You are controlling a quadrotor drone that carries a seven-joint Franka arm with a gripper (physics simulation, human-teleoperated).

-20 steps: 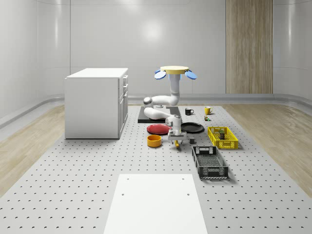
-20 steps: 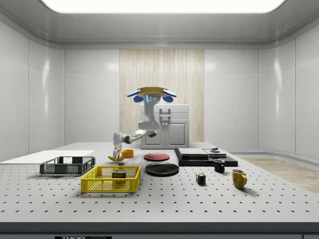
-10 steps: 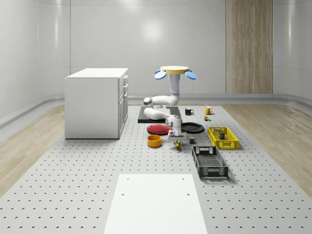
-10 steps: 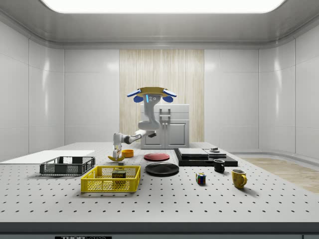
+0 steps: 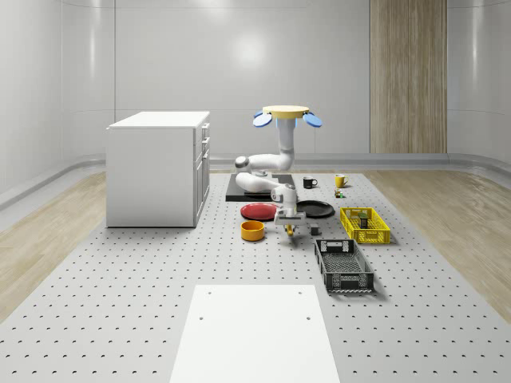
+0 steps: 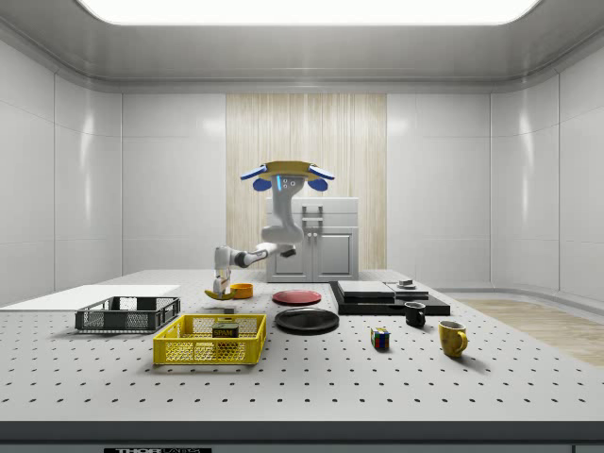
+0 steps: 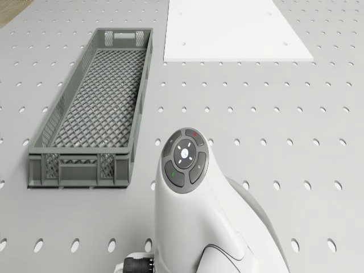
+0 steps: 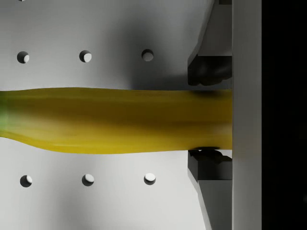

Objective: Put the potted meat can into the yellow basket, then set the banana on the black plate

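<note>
My gripper (image 8: 208, 120) is shut on the middle of the yellow banana (image 8: 120, 120), which hangs a little above the perforated table. In the whole-scene view the gripper (image 5: 289, 226) and banana (image 5: 291, 231) are just in front of the black plate (image 5: 319, 209). The yellow basket (image 5: 371, 238) stands to the whole-scene view's right with the potted meat can (image 5: 363, 220) inside it. From the side, the banana (image 6: 220, 294) hangs beyond the basket (image 6: 203, 351) and can (image 6: 226, 329). The drone (image 5: 287, 116) looks down on the table's front part.
A grey mesh crate (image 5: 343, 265) lies near the gripper, toward the front. An orange bowl (image 5: 253, 230) and red plate (image 5: 260, 211) sit close on the whole-scene view's left. A white cabinet (image 5: 158, 167) stands further left, and a white sheet (image 5: 255, 331) lies at the front.
The gripper has risen a little with the banana, which now hangs off the table. The drone sits slightly higher.
</note>
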